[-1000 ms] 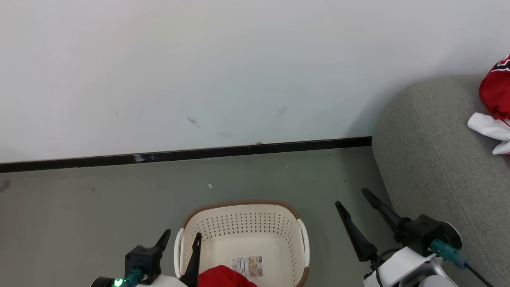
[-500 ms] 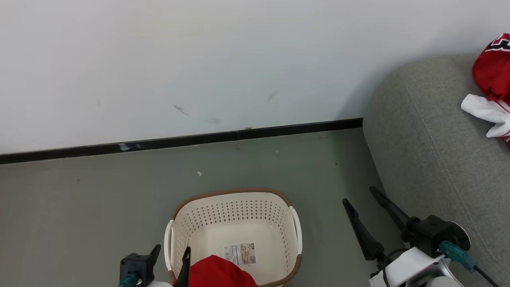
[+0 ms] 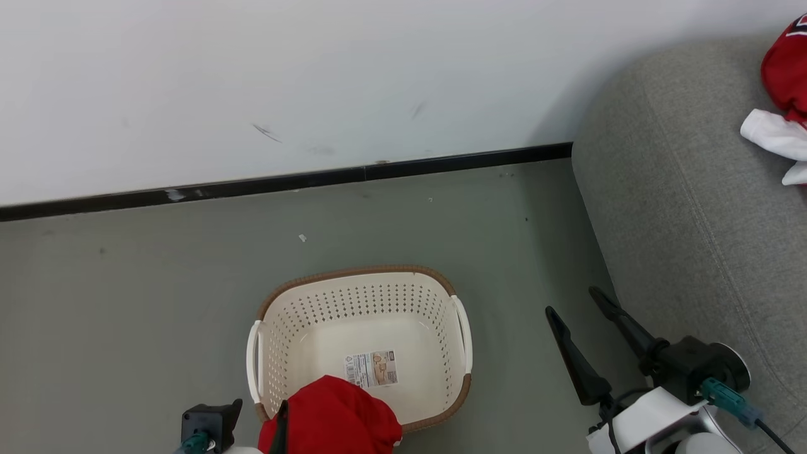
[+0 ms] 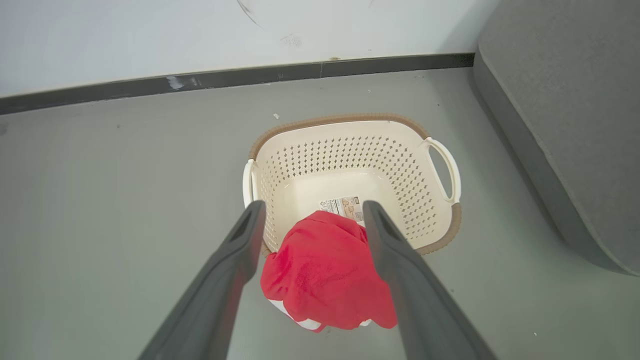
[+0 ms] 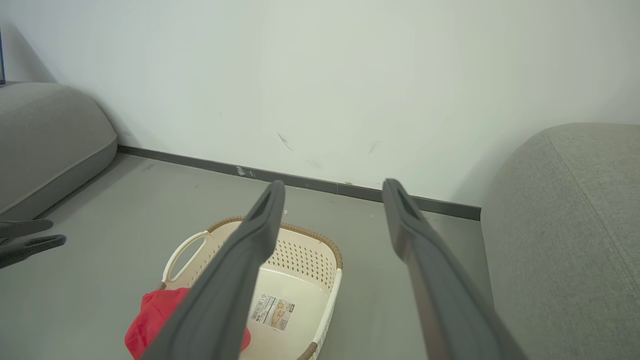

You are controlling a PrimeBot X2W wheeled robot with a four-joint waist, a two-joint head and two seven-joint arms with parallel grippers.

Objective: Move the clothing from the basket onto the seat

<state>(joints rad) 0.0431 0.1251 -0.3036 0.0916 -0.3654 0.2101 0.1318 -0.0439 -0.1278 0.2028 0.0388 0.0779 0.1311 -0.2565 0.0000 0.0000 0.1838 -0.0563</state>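
Grey floor under a scuffed white wall is all the room I have to work in. Over it my left gripper hangs with its two fingers spread wide and nothing caught between them, framing the red garment below. That piece is bunched into a soft mound over the near rim of the basket, part inside and part spilling outside toward me, with a sliver of white trim at its lowest fold. I judge it light and limp: it will not keep a shape, it will sag and trail once lifted, and a shallow pinch on one thin layer could slip free. The best hold, as I read it, is the thick crown of the mound, with a finger coming down either side so several folds are caught together. I would stay off the rim, since the basket looks light enough to tip or drag along if a finger or the hanging cloth snags it. Past the garment the basket's bottom is bare except for a label sticker. My right gripper is also open and empty, held above the floor between the basket and the seat. At the far right edge of the head view the jersey, red with a white panel, lies on the seat's cushion, already where it belongs.
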